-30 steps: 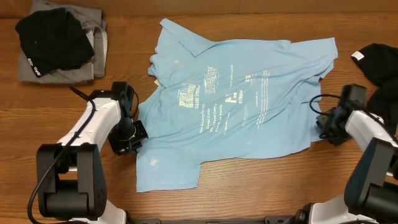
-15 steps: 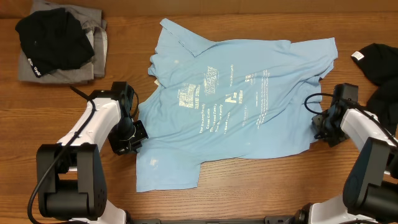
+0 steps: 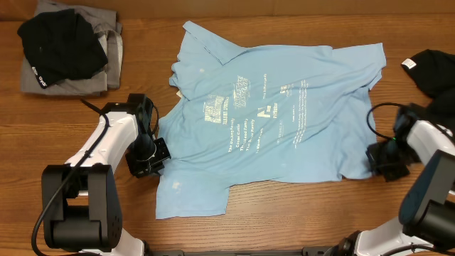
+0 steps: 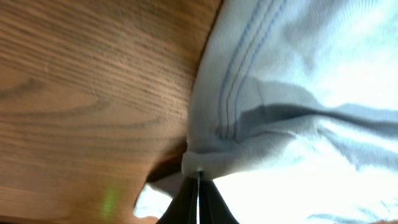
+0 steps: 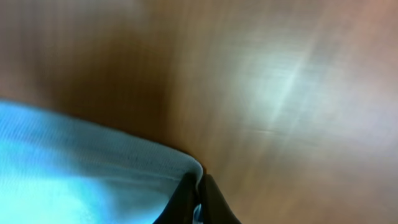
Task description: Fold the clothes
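at the t-shirt's (image 3: 270, 114) edges, left tool (image 3: 154, 158) and right tool (image 3: 377, 158) clamp.

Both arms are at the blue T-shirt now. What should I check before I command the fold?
1. left jaws shut on the T-shirt edge: ok, the left wrist view shows the hem pinched.
2. right jaws shut on the opposite hem: ok, though that wrist view is blurred.
3. Single layer in each grip: cannot tell.
4. T-shirt lying flat: not ok, creased near the right hem.
5. black garment clear of the T-shirt: ok, close but apart.
6. black-and-grey pile out of the way: ok.
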You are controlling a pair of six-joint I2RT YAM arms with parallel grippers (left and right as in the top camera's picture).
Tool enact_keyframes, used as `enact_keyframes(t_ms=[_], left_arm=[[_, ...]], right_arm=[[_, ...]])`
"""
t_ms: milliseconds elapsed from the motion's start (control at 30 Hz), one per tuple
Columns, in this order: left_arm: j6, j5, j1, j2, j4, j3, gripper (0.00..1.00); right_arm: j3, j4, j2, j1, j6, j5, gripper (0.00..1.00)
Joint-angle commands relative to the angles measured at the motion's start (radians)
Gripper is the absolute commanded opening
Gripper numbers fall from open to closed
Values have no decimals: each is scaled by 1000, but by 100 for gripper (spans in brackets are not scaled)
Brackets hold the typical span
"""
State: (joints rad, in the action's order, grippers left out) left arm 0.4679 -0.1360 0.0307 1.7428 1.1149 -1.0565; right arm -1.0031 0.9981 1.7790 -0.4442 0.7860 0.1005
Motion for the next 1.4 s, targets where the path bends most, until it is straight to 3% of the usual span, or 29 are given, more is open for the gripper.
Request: enact_keyframes(t_ms=[0, 233, 667, 1033, 1167, 1367], left_arm=[[-23, -40, 2, -20, 25, -34, 4], [-23, -39, 3, -73, 68, -53, 4], [16, 13, 2, -365, 148, -53, 4], [15, 8, 3, -370, 230, -51, 4], [15, 4, 3, -370, 294, -51, 4], [16, 5, 3, -370, 324, -51, 6]], right_arm=[[-21, 57, 16, -69, 11, 13, 4], [-21, 85, -96, -141, -2, 68, 4], [-21, 142, -275, -213, 0, 108, 4], [-21, 156, -291, -214, 7, 164, 4], [-21, 181, -294, -221, 106, 179, 4], [-21, 154, -296, -221, 66, 169, 4]])
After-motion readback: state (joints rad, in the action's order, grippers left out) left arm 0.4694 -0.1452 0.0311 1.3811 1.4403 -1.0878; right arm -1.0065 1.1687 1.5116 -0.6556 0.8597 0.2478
